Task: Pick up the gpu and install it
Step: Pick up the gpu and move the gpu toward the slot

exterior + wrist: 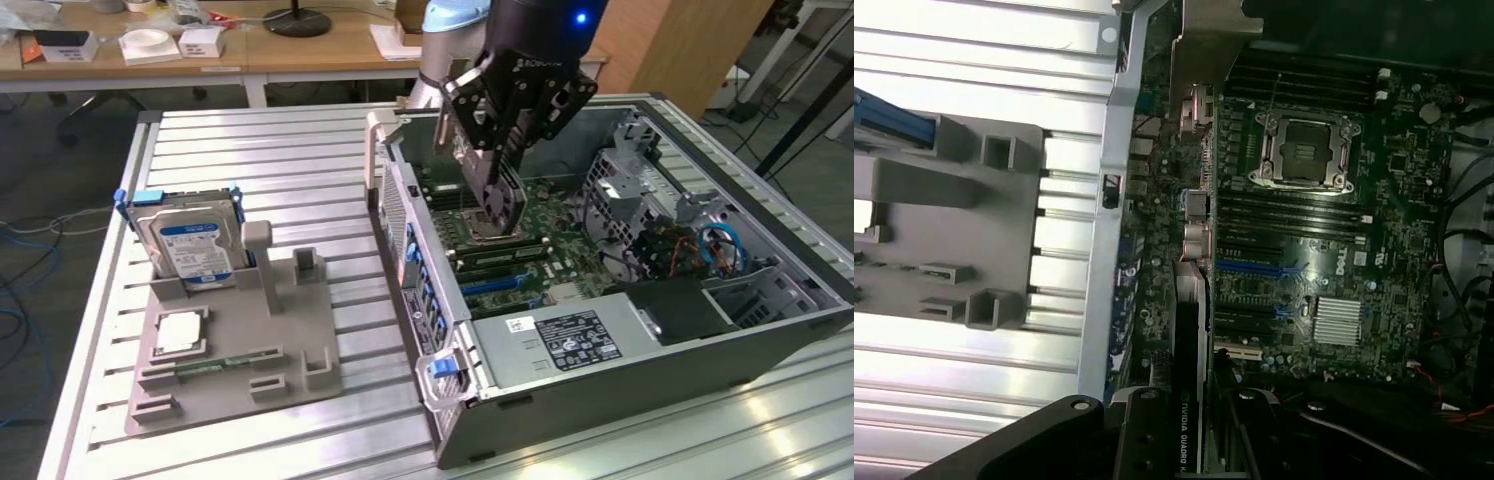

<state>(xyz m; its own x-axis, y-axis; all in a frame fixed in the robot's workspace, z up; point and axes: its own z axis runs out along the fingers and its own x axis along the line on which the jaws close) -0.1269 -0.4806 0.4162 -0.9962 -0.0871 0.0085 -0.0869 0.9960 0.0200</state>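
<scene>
**A:** What lies nearest in the exterior view?

**B:** A grey holder [254,340] on the slotted metal desk [307,150], toward the exterior view's left. A processor chip [180,332] lies flat on it. A green memory stick [220,365] sits in a groove just beside the chip. A hard drive [194,245] with a blue-white label stands upright at the holder's far end.

**A:** And on the exterior view's right?

**B:** An open computer case [601,400] lies on its side on the same desk. A silvery power supply [567,338] with a black label fills its near corner, and the motherboard [534,260] lies beyond that.

**A:** Where is the gpu?

**B:** The gpu [494,205] is inside the opening of the case, above the motherboard. The gripper [491,150] pinches it by the upper edge, so the card hangs edge-down and a little tilted. In the wrist view it is seen edge-on, with Nvidia Quadro lettering on its edge. It is just beside the blue slots [1254,270], with the empty processor socket [1304,150] further along the board. A ribbed silver heatsink [1337,320] sits near the slots.

**A:** Is the card seated?

**B:** I cannot tell whether its lower edge touches the board.

**A:** And furthest back?

**B:** A wooden desk [334,45] carrying white boxes [150,45] and a black lamp base [296,22].
</scene>
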